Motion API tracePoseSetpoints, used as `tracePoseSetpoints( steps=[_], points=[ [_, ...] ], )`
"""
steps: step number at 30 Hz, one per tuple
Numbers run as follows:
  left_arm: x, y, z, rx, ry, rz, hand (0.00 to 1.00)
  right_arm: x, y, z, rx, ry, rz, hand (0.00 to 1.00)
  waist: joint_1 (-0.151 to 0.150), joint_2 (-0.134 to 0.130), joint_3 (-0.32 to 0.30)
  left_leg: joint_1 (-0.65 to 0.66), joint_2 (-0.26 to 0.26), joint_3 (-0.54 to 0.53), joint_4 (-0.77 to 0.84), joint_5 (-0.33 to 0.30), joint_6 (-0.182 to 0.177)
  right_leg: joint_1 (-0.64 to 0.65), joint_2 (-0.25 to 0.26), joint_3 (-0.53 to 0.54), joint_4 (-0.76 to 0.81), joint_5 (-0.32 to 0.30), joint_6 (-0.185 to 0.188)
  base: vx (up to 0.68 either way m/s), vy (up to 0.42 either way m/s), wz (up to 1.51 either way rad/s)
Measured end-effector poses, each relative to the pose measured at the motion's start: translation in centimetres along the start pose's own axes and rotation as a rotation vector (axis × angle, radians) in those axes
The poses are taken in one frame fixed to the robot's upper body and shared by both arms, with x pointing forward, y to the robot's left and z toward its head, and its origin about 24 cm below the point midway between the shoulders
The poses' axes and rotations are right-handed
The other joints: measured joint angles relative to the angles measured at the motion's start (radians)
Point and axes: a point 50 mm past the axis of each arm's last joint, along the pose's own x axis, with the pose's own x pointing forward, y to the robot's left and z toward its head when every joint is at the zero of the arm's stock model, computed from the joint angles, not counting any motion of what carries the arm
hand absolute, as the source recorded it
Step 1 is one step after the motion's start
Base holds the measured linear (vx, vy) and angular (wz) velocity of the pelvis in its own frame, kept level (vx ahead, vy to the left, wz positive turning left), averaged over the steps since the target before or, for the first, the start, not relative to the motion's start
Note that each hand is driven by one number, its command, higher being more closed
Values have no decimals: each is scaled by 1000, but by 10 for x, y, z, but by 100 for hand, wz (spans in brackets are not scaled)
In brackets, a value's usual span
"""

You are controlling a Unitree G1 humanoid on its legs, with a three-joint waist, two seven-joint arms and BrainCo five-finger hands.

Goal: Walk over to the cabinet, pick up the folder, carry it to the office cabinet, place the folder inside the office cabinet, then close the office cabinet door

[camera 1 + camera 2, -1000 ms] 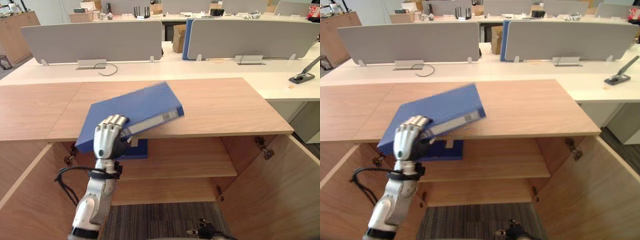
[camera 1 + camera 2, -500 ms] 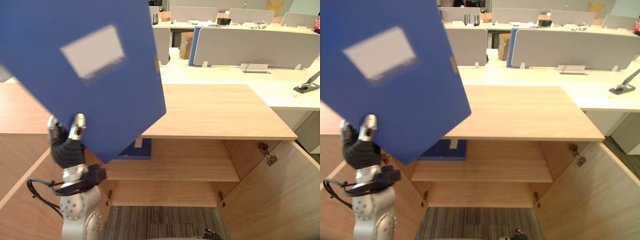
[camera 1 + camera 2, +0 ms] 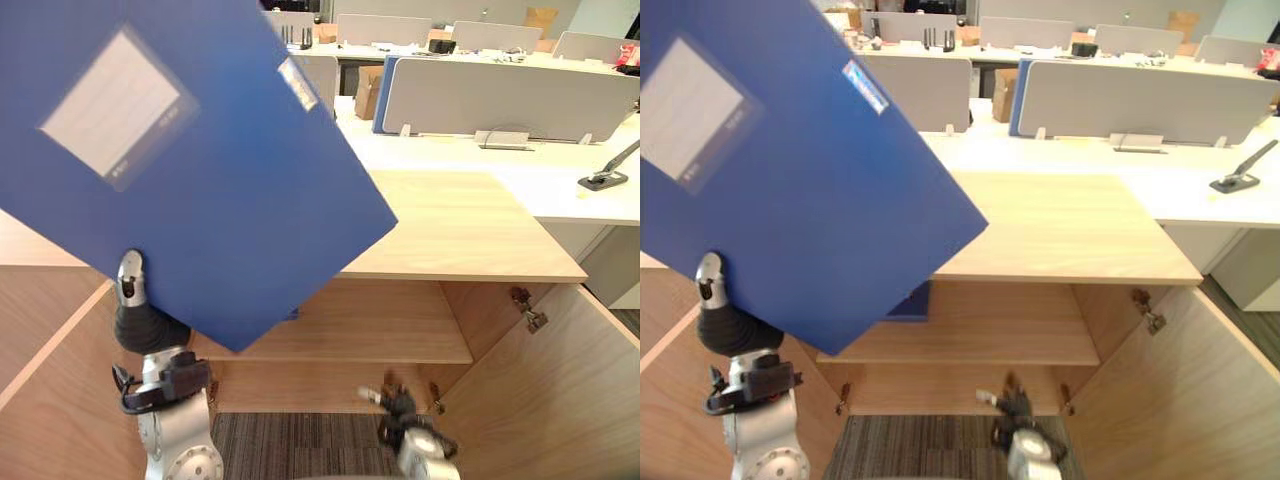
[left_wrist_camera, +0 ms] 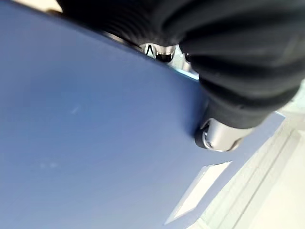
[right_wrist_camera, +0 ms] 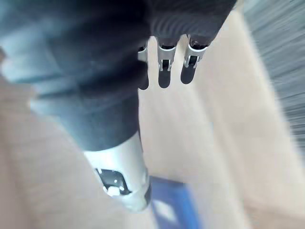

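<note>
While the folder point(image 3: 200, 170) hangs tilted above the office cabinet point(image 3: 470, 230), over the left part of its top and in front of its open inside, I weigh how it will handle. Its boards look stiff and its blue cover smooth, so I expect no sag but some risk of sliding. I cannot tell whether it is full. It is broad, and I have it by its lowest corner, so I judge it will lever hard against a small pinch. A hold along an edge nearer the middle, or by the spine, would steady it better for the way in.

My left hand point(image 3: 140, 310) is just in front of the cabinet's left side, above the level of its top, and is clamped on that corner. The thumb point(image 4: 219, 136) presses flat on the labelled face, not far from the pale label point(image 3: 110, 105), and the fingers point(image 4: 162, 50) reach round behind the cover.

My right hand point(image 3: 405, 420) is low before the cabinet's opening, beneath the shelf point(image 3: 370, 335). Its fingers point(image 5: 164, 67) are straight and slack, holding and touching nothing.

A second folder point(image 3: 910, 303) lies at the left end of that shelf, so I would aim the one I carry to its right.
</note>
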Motion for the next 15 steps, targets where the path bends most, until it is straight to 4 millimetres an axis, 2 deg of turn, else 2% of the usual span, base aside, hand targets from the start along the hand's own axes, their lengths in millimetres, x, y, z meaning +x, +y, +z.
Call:
tracePoseSetpoints(
  steps=[1,3,4,7,15],
  points=[
    [-2,3,-1,6,14,15,100,0,-2,16,13,-72,-28,0,0,-1,0,1,0,2,0,0,0,0,0,0,0,0,0,0,0,0],
    [-7,11,-3,31,50,56,100,-7,-15,64,52,-298,-161,0,0,-3,2,3,2,7,1,-1,0,1,0,0,2,0,0,-11,2,-2],
    [-8,12,-3,35,54,64,100,-10,-20,75,73,-350,-204,0,0,-4,2,5,4,9,1,-1,0,1,0,1,3,0,0,-25,4,-7],
    [-9,13,-3,38,50,83,100,-19,-32,96,115,-447,-316,0,1,0,6,17,13,23,1,-8,-9,5,4,6,7,0,0,-26,-1,-12],
    [-9,14,-4,83,31,128,100,-56,-26,157,115,-773,-390,0,1,12,0,18,34,39,22,-18,-17,8,22,17,-1,-2,-2,-12,-17,-7]
  ],
)
